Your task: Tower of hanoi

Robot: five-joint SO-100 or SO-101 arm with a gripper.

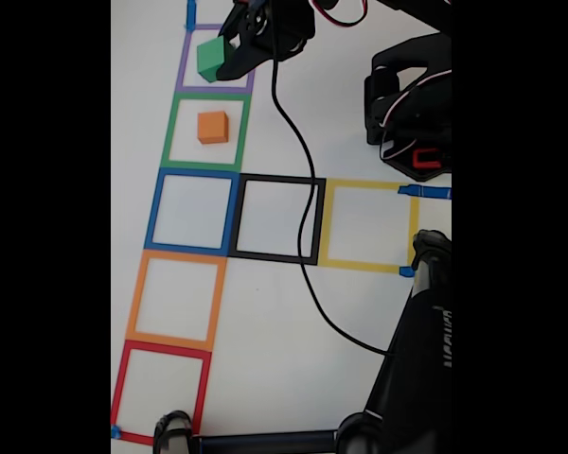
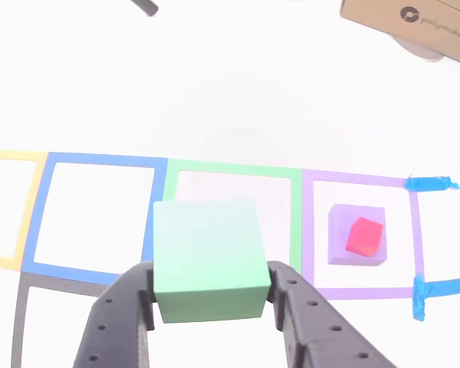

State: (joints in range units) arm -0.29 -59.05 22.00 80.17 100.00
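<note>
My gripper (image 1: 221, 59) is shut on the green cube (image 1: 209, 59) at the top of the fixed view, over the middle of the purple tape square (image 1: 182, 76). In the other view the green cube (image 2: 207, 257) sits clamped between the two black fingers (image 2: 115, 314) of the gripper (image 2: 211, 282), lifted off the table. An orange cube (image 1: 212, 127) rests inside the green tape square (image 1: 170, 132). To the right in the other view, the purple cube (image 2: 339, 222) stands in the purple tape square (image 2: 310, 230) with the red cube (image 2: 365, 236) on top.
Blue (image 1: 156, 208), black (image 1: 275, 180), yellow (image 1: 327, 222), orange (image 1: 137, 293) and red (image 1: 123, 383) tape squares hold nothing. A black cable (image 1: 298, 142) runs across the table. The arm's base (image 1: 412, 113) is at right, a black mount (image 1: 417, 378) at the bottom. A cardboard box (image 2: 406, 19) lies far right.
</note>
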